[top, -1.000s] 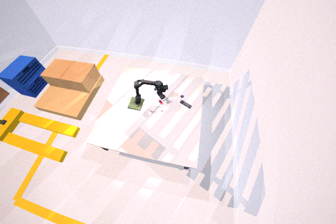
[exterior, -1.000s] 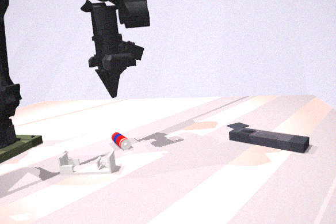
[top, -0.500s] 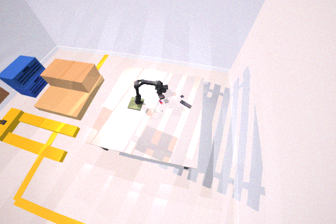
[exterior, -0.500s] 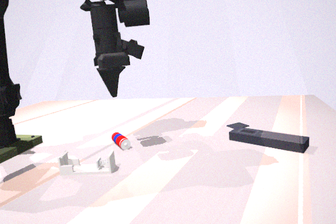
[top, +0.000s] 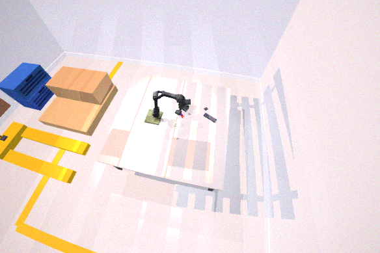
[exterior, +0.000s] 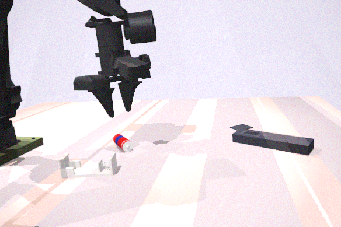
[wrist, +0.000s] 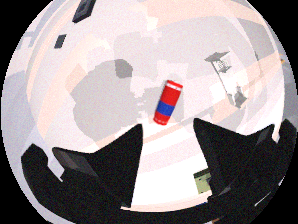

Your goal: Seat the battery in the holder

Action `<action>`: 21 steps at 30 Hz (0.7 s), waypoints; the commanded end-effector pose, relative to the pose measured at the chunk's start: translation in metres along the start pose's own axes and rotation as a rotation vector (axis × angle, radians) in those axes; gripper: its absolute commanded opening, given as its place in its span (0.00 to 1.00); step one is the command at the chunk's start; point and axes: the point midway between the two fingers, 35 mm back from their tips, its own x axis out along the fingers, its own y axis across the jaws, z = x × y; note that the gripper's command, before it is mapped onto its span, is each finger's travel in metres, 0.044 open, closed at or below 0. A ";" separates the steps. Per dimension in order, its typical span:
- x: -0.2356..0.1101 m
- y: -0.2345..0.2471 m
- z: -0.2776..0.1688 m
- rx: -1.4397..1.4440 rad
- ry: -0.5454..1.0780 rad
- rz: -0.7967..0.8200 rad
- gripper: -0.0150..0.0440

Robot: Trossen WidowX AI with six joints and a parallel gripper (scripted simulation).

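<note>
A red battery with a blue band [top: 182, 116] [exterior: 121, 142] [wrist: 168, 102] lies on its side on the table, outside the holder. The white holder [exterior: 93, 173] stands upright and empty nearer to the exterior view; its coiled spring shows at its right end there. In the wrist view the holder [wrist: 224, 80] is right of the battery. My gripper [exterior: 119, 114] [wrist: 168, 122] is open and empty, fingers pointing down, above the table and the battery. In the wrist view the battery lies just beyond the gap between the fingertips. Its terminal end is hard to make out.
A long dark box [top: 210, 118] [exterior: 271, 141] lies on the table, right of the battery in the exterior view, with a small dark flat piece [top: 205, 108] [exterior: 241, 127] [wrist: 60, 41] beside it. The arm's green base plate [top: 153, 118] [exterior: 26, 145] is at the left.
</note>
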 end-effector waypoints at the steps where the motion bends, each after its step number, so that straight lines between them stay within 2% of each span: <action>1: 0.026 -0.006 0.003 0.439 0.015 -0.017 0.68; 12: 0.026 -0.006 0.003 0.439 0.015 -0.017 0.68; 21: 0.040 -0.005 0.003 0.439 0.015 -0.017 0.68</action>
